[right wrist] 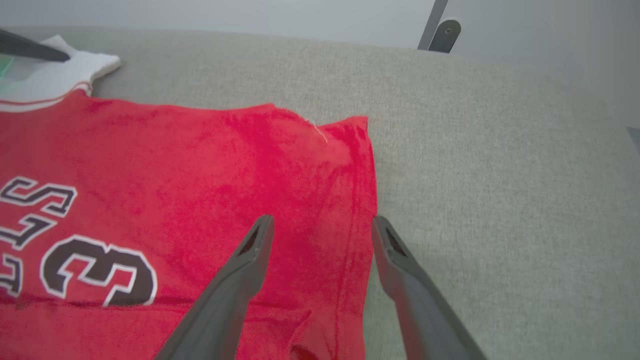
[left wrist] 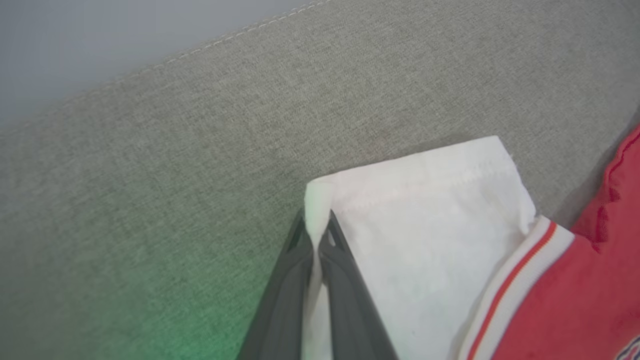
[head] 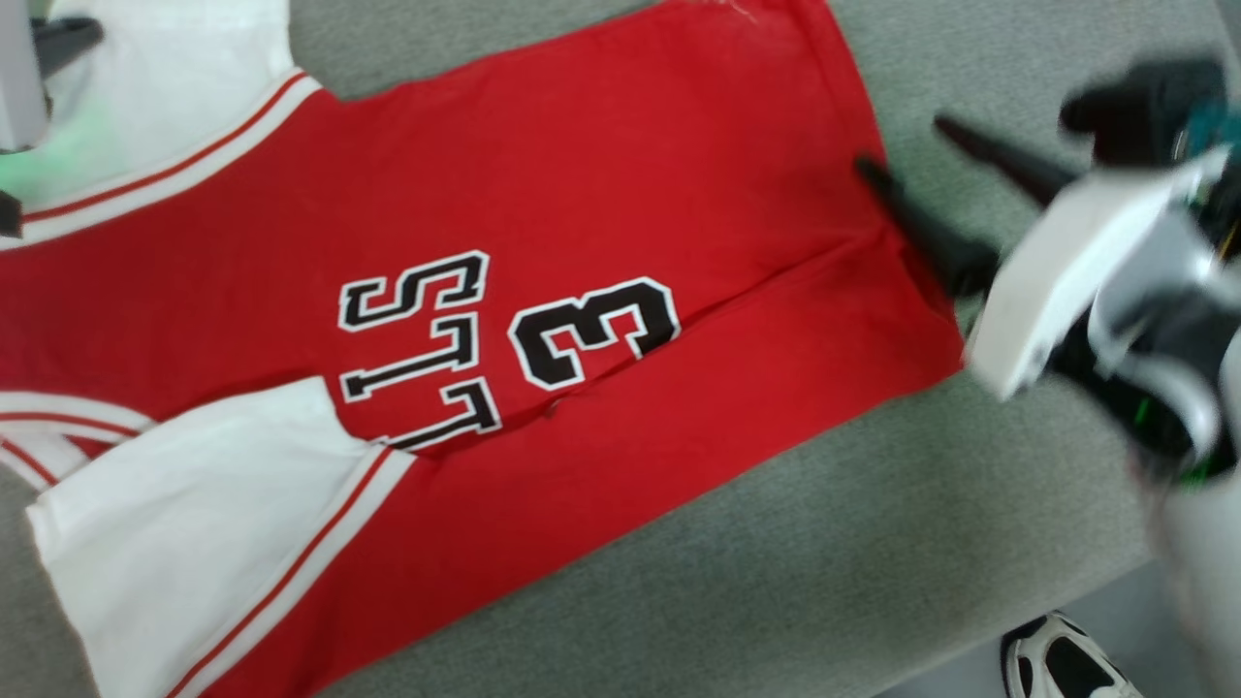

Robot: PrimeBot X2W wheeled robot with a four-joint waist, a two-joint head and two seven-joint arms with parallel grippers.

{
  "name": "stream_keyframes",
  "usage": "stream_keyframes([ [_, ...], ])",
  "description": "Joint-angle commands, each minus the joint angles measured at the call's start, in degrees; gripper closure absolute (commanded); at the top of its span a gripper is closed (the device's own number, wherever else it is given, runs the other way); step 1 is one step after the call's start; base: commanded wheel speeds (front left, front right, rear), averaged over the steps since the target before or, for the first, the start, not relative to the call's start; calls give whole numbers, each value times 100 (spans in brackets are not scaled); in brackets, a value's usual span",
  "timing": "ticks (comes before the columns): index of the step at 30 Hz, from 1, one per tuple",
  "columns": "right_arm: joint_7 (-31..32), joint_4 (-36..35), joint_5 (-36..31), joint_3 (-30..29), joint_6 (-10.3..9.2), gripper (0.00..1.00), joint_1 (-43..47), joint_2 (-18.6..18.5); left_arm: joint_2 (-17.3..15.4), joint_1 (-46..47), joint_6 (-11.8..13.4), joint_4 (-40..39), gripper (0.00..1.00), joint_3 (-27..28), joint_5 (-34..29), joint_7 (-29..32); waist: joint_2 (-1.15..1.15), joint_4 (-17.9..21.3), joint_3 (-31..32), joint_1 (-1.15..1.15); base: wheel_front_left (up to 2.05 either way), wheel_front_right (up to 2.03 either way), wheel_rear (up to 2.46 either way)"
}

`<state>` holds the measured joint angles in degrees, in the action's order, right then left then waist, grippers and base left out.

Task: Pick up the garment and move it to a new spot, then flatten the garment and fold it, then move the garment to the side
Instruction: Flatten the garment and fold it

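**Left tool pinches a white sleeve; right tool spread at the red hem**

The garment point(head: 601, 223) lies with its near side folded over its front, on a grey upholstered surface point(head: 873, 543). Its red body carries a black, white-edged "3" and block letters. The edge of the folded-over side runs across the red cloth at the number. Its white sleeve panels, banded in white with thin red stripes, lie toward the left side of the head view. Its plain red hem lies toward the right.

The left tool point(left wrist: 316, 222) is pressed together on the edge of one white sleeve point(left wrist: 430, 225). A narrow fold of white cloth stands up between its two dark fingers. That sleeve lies near the surface's stitched far edge, with bare grey fabric between them.

The right tool point(right wrist: 321, 221) is spread wide at the hem end of the garment and grips nothing. One finger point(right wrist: 250, 260) is over the red cloth and the other is over the grey surface just beside the hem, so the hem line runs between them. I cannot tell whether either fingertip touches the cloth.

Past the surface's near right corner, a black-and-white shoe point(head: 1062, 664) stands on the floor.
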<state>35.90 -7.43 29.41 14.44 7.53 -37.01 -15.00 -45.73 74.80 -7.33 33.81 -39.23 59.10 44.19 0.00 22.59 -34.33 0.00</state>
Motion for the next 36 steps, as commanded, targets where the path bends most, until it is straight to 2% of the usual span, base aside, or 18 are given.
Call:
stream_keyframes([
  [1, 156, 198, 125, -44, -10, 0, -345, -19, 37, 13, -24, -17, 100, -82, 51, -1, 0, -79, -39, 0, 0, 0, 0],
  [8, 682, 1783, 69, -145, -10, 0, -1832, 59, 129, 227, -24, -223, 100, -301, 192, -71, 0, -349, -203, 0, 0, 0, 0],
  [15, 639, 3315, -479, -80, -10, 0, -2796, 213, 198, 361, -24, -300, 100, -529, 299, -165, 0, -546, -341, 0, 0, 0, 0],
  [18, 587, 3773, -425, -134, -10, 0, -3007, 366, 190, 389, -20, -298, 100, -605, 342, -199, 0, -584, -385, 0, 0, 0, 0],
  [25, 335, 4447, -218, -66, -10, 0, -3259, 461, 188, 424, -6, -266, 100, -741, 498, -297, 0, -638, -391, 0, 0, 0, 0],
  [26, 297, 4508, -203, -20, -10, 20, -3279, 441, 204, 429, -6, -263, 100, -760, 517, -304, 0, -645, -386, 0, 0, 0, 0],
  [27, 272, 4579, -176, 28, -10, 47, -3296, 423, 221, 430, -6, -261, 100, -783, 532, -317, 0, -651, -380, 0, 0, 0, 0],
  [28, 241, 4636, -147, 69, -10, 69, -3307, 404, 244, 432, -6, -260, 100, -806, 558, -320, 0, -660, -374, 0, 0, 0, 0],
  [29, 218, 4702, -108, 102, -10, 100, -3320, 392, 266, 428, -6, -256, 100, -829, 583, -338, 0, -673, -362, 0, 0, 0, 0],
  [36, -149, 4964, 119, 260, -10, 100, -3331, 211, 452, 310, -8, -321, 100, -849, 867, -678, 0, -795, -128, 0, 0, 0, 0],
])
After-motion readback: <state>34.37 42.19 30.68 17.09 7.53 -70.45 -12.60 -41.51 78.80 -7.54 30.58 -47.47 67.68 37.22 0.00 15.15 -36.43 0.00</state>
